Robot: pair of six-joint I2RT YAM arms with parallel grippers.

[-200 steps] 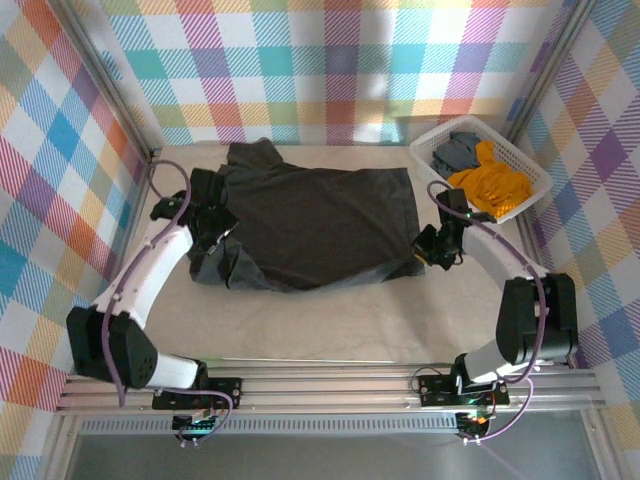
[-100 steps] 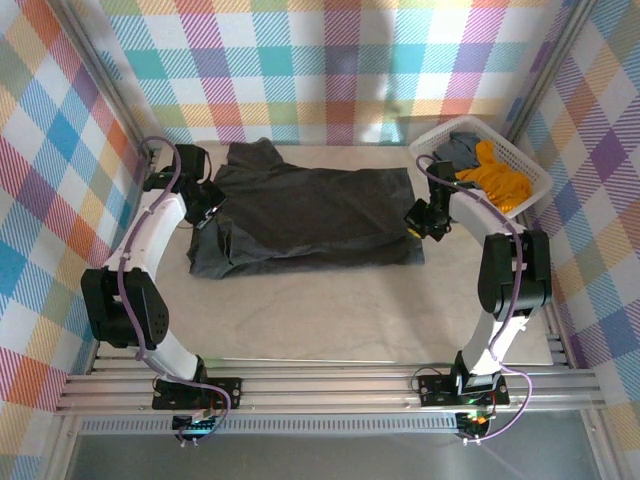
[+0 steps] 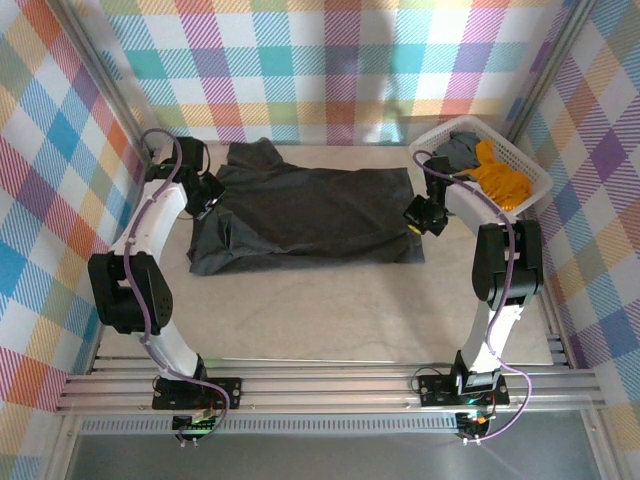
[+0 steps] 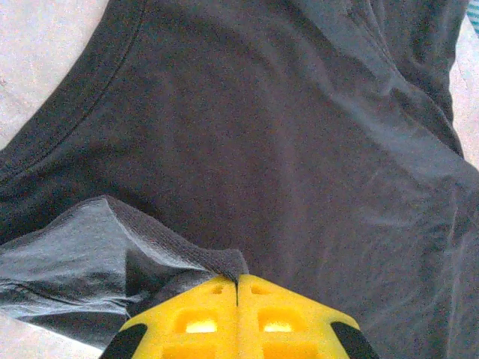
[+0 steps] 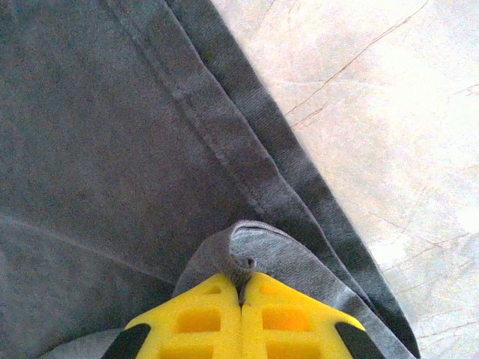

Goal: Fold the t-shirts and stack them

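Both pairs of jaws are pressed together on cloth. The left jaws, seen from the left wrist, clamp a small raised fold of the charcoal t-shirt point(image 4: 299, 149) below a curved seam. The right jaws clamp a rolled bit of the hem at the opposite end. This shirt lies on the far half of the bench point(image 3: 340, 310), spread wide between the left arm point(image 3: 150, 225) and the right arm point(image 3: 505, 265), with its near left corner wrinkled and doubled.

I judge that the fold is in hand and not finished. Each pinch takes very little cloth, so a pull that is too strong, or not equal on the two sides, can make the edge slip out, and then the layer falls crooked. The lower layer can also be dragged along, because nothing holds it down. The right arm works near the basket point(image 3: 528, 203) and may push it.

The basket, of white plastic lattice, stands at the far right corner. In it lie the orange t-shirt point(image 3: 497, 180) and the grey t-shirt point(image 3: 456, 152), both crumpled and unfolded, the grey one at the far end.
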